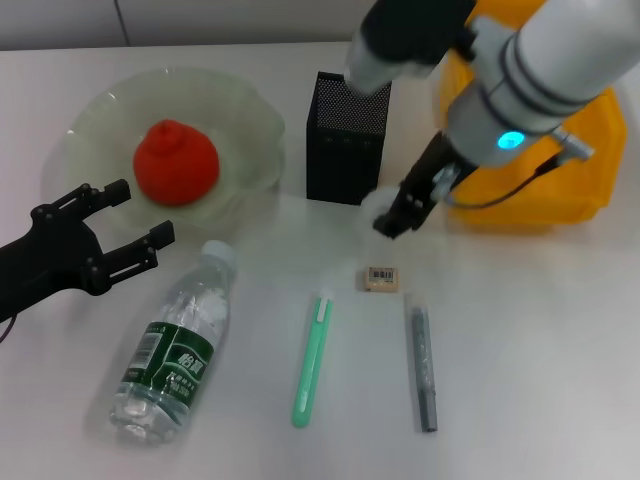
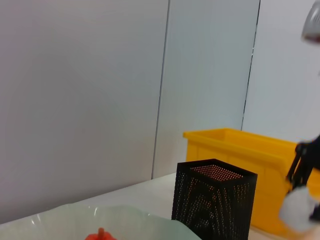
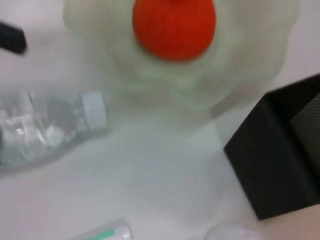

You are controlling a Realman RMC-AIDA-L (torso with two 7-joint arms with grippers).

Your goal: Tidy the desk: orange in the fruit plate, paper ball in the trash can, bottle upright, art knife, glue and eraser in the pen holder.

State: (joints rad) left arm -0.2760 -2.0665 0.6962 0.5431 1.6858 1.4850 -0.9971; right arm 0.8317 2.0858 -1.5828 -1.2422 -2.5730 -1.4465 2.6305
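The orange (image 1: 176, 162) lies in the pale green fruit plate (image 1: 255, 125) at the back left; it also shows in the right wrist view (image 3: 174, 25). My right gripper (image 1: 392, 218) hangs just in front of the black mesh pen holder (image 1: 347, 138), shut on the white paper ball (image 1: 376, 204), which also shows in the left wrist view (image 2: 298, 210). The yellow trash can (image 1: 570, 175) stands to its right. The bottle (image 1: 175, 345) lies on its side at the front left. My left gripper (image 1: 145, 212) is open and empty between plate and bottle.
A green art knife (image 1: 312, 360), a grey glue stick (image 1: 424, 365) and the beige eraser (image 1: 381, 279) lie on the white table in front of the pen holder. The right arm's bulk hangs over the trash can and pen holder.
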